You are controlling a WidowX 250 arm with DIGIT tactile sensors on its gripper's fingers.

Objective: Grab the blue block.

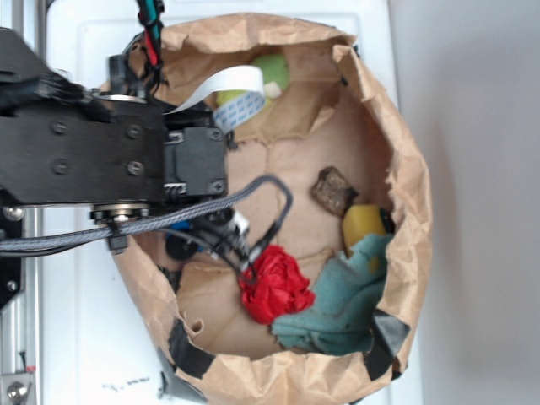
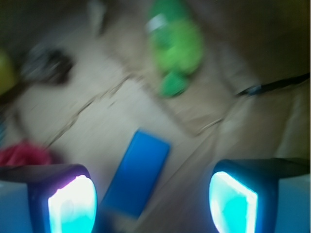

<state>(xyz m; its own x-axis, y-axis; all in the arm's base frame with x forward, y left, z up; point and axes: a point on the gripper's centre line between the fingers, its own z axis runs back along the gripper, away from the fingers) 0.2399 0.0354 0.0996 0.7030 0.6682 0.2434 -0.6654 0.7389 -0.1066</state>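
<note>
The arm [image 1: 93, 160] reaches in from the left over a paper bag [image 1: 405, 169] whose rolled rim forms a brown bowl on the white bench [image 1: 472, 202]. In the exterior view the arm's black body and cables [image 1: 169, 221] cover the left half of the bag floor, and the blue block cannot be seen there.

In the blurred wrist view the block [image 2: 138, 172] lies flat on the brown paper floor, a plain blue slab set at a slant, its lower end near the left finger. The 2 fingers [image 2: 73, 204] stand wide apart at the bottom of that view, glowing cyan, with nothing between them; the gripper [image 2: 153, 204] is open and not touching the block as far as the blur lets one tell.

Beyond the block, near the far wall, lies a green toy [image 2: 177, 43]. A red cloth ball [image 1: 277, 285] sits near the bag's lower middle, touching a teal towel [image 1: 342, 308] on its right. A yellow thing [image 1: 364, 224] lies just above the towel, and a dark brown lump [image 1: 335, 190] sits beside it.
</note>
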